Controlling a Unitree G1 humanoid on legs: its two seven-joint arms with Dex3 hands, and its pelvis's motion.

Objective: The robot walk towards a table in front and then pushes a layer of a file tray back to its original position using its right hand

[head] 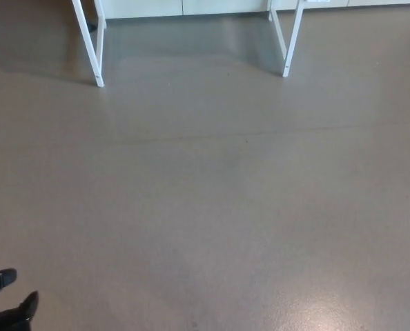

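Table legs (91,48) far ahead; left robot hand (8,303) fingers spread, low

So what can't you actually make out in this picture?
- File tray: nowhere in the head view; the top edge cuts off everything above the white table legs.
- Tabletop: cut off by the same edge; only the legs stand on the grey floor.
- Left hand: only black fingertips poke in at the bottom left corner, spread open; the rest is out of view.
- Right hand: outside the picture.
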